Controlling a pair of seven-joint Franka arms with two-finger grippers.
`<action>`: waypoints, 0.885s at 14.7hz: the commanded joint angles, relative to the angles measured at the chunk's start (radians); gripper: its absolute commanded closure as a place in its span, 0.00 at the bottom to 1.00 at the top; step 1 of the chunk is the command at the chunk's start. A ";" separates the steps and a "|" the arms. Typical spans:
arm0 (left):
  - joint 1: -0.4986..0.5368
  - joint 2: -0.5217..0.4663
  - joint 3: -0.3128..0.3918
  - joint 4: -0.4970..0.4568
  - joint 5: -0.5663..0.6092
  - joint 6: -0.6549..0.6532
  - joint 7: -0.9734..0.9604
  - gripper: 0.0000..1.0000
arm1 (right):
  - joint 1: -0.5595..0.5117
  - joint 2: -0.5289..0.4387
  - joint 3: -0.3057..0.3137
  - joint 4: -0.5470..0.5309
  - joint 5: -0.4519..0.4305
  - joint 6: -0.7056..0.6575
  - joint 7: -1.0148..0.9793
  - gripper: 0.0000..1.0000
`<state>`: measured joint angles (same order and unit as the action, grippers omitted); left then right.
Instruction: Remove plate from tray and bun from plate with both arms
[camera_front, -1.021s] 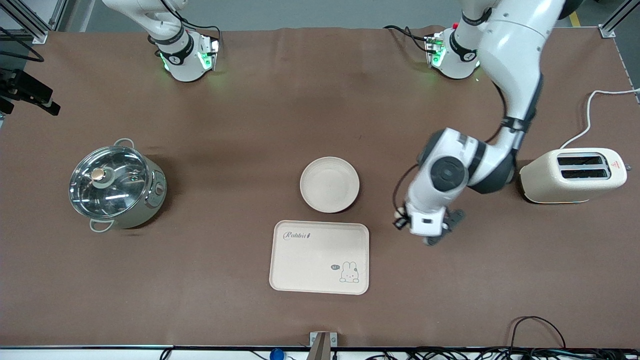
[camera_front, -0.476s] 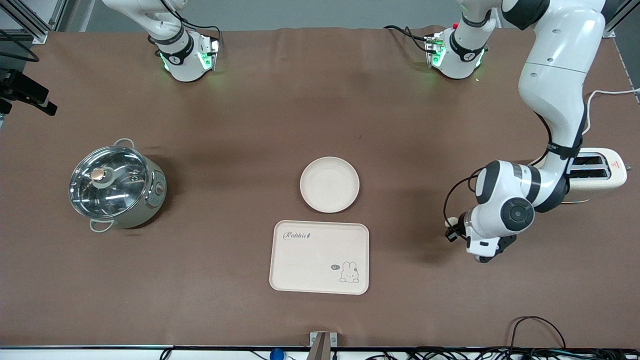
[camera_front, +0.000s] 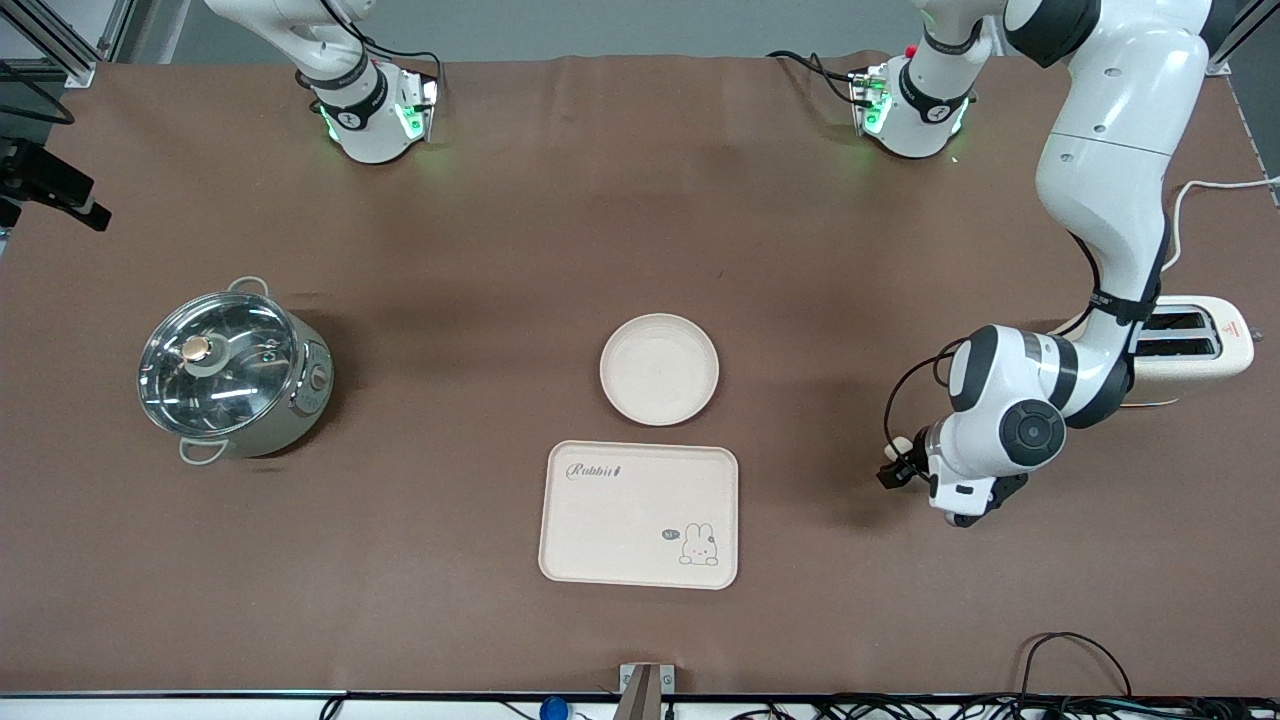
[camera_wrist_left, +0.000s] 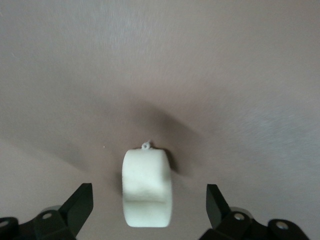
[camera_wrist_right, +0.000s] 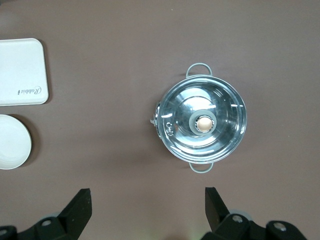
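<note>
Inspecting from my own position: my left jaws (camera_wrist_left: 147, 210) stand wide apart and grip nothing. The bun (camera_wrist_left: 147, 187) sits on the bare table (camera_front: 480, 250) between the two fingers (camera_wrist_left: 75, 205), touching neither, resting on its edge with a dark shadow beside it. In the front view my left jaws (camera_front: 905, 470) are low over the table toward the left arm's end, well apart from the tray (camera_front: 640, 515) and nearer to the front camera than the toaster (camera_front: 1195, 350). My left arm's wrist hides most of the bun there; only a pale bit (camera_front: 900, 444) shows at the jaws.

My right jaws (camera_wrist_right: 147, 210) are likewise wide and hold nothing. They hang high over the table, looking down on the pot (camera_wrist_right: 201, 121) with its glass lid, which stands toward the right arm's end of the table. The right arm waits; its base, lower links and black gripper show in the front view.

The plate (camera_front: 659, 369) lies on the table near its middle, off the tray and just beside it, farther from the front camera than the tray. The plate is bare. The tray lies flat near the table's front edge, with the "Rabbit" mark and the bunny drawing facing up and nothing on it. The toaster stands near the table edge at the left arm's end, its white cord (camera_front: 1185, 215) running off past that edge.
</note>
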<state>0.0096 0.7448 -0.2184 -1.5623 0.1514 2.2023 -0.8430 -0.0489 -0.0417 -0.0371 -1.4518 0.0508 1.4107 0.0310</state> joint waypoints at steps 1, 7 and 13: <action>-0.002 -0.097 -0.010 0.008 0.005 -0.077 -0.004 0.00 | -0.037 -0.003 0.006 -0.002 0.006 -0.015 0.000 0.00; 0.009 -0.310 -0.078 0.065 0.005 -0.271 0.109 0.00 | -0.034 -0.003 0.008 -0.004 -0.012 -0.007 0.000 0.00; 0.033 -0.550 -0.072 0.067 -0.021 -0.508 0.519 0.00 | 0.000 -0.003 0.017 -0.002 -0.089 -0.004 0.000 0.00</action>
<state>0.0193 0.2757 -0.2929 -1.4648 0.1499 1.7538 -0.4214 -0.0644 -0.0405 -0.0253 -1.4531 -0.0113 1.4038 0.0302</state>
